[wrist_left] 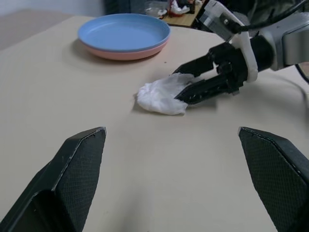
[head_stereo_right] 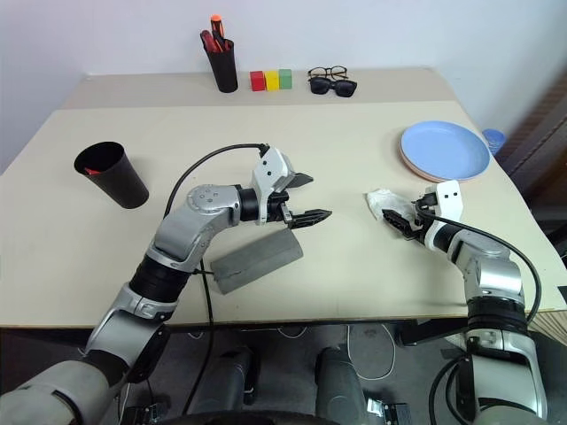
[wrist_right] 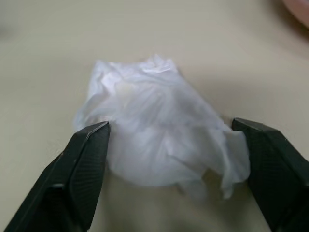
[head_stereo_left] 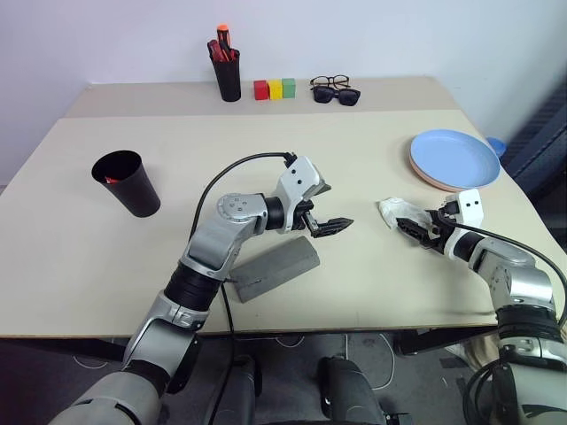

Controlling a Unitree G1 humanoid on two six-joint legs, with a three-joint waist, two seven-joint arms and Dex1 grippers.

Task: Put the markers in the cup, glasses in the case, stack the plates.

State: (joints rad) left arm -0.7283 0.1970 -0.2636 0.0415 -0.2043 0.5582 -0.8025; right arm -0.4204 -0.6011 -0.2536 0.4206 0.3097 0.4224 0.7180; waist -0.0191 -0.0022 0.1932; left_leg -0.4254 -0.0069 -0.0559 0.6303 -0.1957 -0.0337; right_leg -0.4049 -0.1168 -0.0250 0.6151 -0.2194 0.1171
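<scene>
The black cup (head_stereo_left: 126,183) stands at the table's left with a red marker (head_stereo_left: 111,180) showing inside it. The light blue plate (head_stereo_left: 454,157) lies on top of the pink plate (wrist_left: 126,53) at the right. The clear-lensed glasses (head_stereo_left: 330,82) rest at the back edge. The grey case (head_stereo_left: 276,268) lies closed near the front, under my left forearm. Above the table's middle my left gripper (head_stereo_left: 323,221) hangs open and holds nothing. My right gripper (wrist_right: 171,128) is open, with its fingers either side of a crumpled white tissue (head_stereo_left: 392,211).
A slim black pen holder (head_stereo_left: 229,78) with red markers (head_stereo_left: 223,46) stands at the back, beside red, yellow and green blocks (head_stereo_left: 275,88). Dark sunglasses (head_stereo_left: 338,96) lie just in front of the glasses. A cable (head_stereo_left: 232,168) loops off my left wrist.
</scene>
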